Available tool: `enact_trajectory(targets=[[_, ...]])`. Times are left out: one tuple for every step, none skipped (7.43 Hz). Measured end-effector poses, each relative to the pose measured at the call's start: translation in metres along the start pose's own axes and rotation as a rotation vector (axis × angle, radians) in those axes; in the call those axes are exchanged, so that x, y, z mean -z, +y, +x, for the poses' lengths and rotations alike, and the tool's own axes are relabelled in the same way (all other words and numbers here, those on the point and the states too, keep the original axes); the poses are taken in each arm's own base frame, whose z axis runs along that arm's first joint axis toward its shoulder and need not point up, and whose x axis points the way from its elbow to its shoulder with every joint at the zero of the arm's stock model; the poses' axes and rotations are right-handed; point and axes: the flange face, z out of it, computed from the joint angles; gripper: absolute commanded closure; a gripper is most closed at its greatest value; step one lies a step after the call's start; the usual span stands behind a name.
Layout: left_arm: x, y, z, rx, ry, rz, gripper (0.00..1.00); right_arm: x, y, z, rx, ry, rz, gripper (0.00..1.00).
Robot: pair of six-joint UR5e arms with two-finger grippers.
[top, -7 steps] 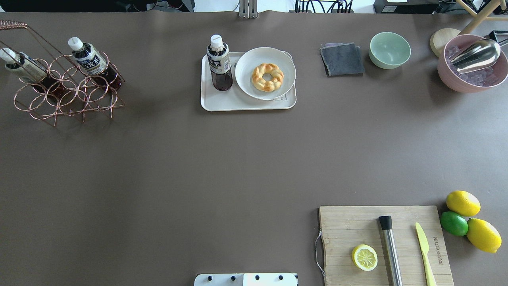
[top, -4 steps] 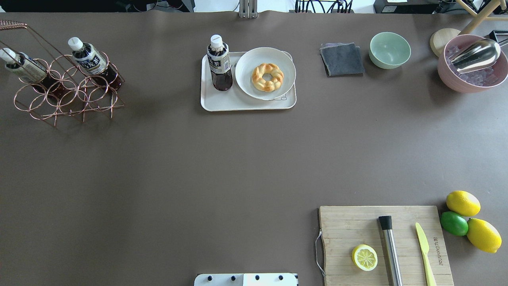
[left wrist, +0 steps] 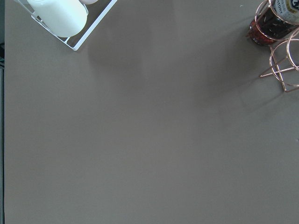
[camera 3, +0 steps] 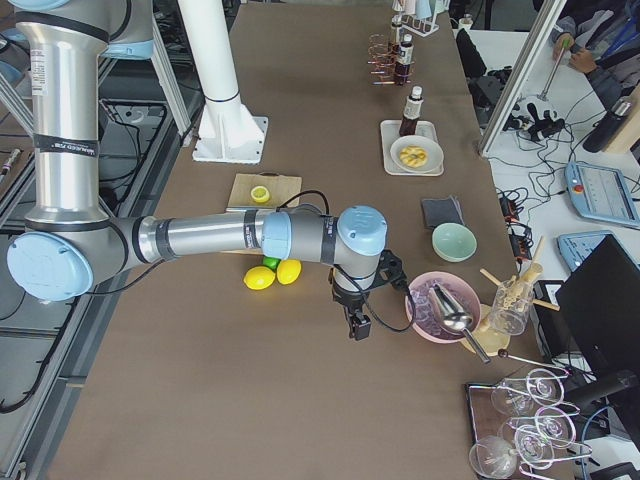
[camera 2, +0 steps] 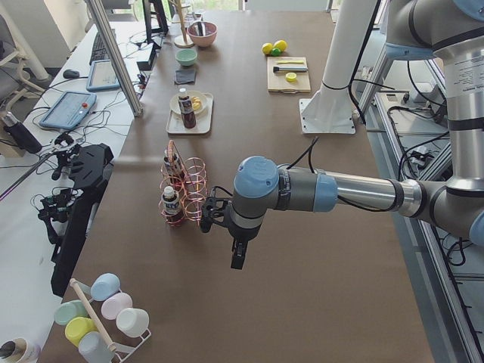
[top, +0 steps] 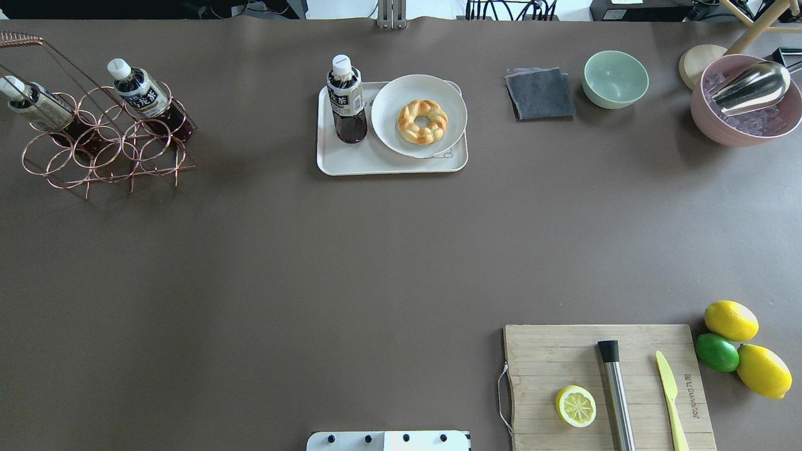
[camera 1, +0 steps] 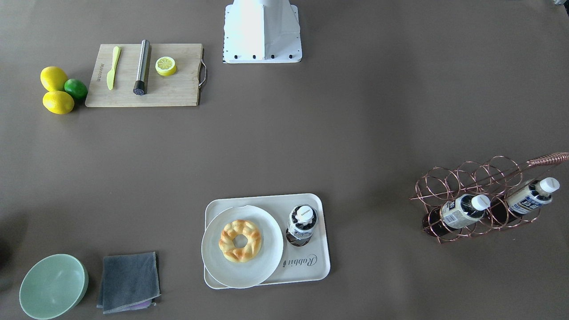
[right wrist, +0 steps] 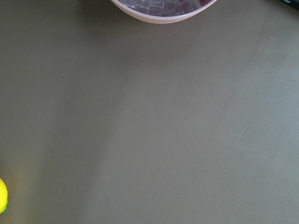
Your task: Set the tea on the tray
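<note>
1. Tea (top: 346,100): stands upright on the tray (top: 351,164), cap on, at the tray end nearest the rack (top: 106,150). It sits just beside the plate (top: 391,134); contact between them cannot be told. Nothing grips it.

2. Tray: lies flat at the far middle of the table (top: 313,263). The plate fills its other end and slightly overhangs the rim. A ring pastry (top: 423,121) lies at the plate's centre.

3. Rack: copper wire, at the table's far left, well apart from the tray. 2 more bottles (top: 148,99) stand upright in its rings.

4. Left gripper (camera 2: 237,257): seen only in the left side view. It points down above bare table, just beside the rack, on the side away from the tray. Its fingers are apart. Its wrist camera shows bare table, a rack corner and a white cup (left wrist: 58,16).

5. Right gripper (camera 3: 358,325): seen only in the right side view. It points down above bare table, between the lemons (top: 731,320) and the pink bowl (top: 720,131). Its fingers are apart.

6. Other items:
- A scoop (top: 752,86) rests in the pink bowl.
- A green bowl (top: 615,78) and a grey cloth (top: 540,94) lie side by side, apart.
- The board (top: 551,357) carries a lemon half (top: 576,406), a steel rod (top: 617,394) and a knife (top: 670,391).
- A lime (top: 717,352) touches the 2 lemons.
</note>
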Motion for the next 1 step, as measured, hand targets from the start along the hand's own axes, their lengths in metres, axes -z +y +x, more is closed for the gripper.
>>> enact_trajectory(targets=[[0.0009, -0.0003, 0.0004, -0.001, 0.0, 0.002, 0.03, 0.0, -0.0002, 0.0, 0.0, 0.0, 0.0, 0.0]])
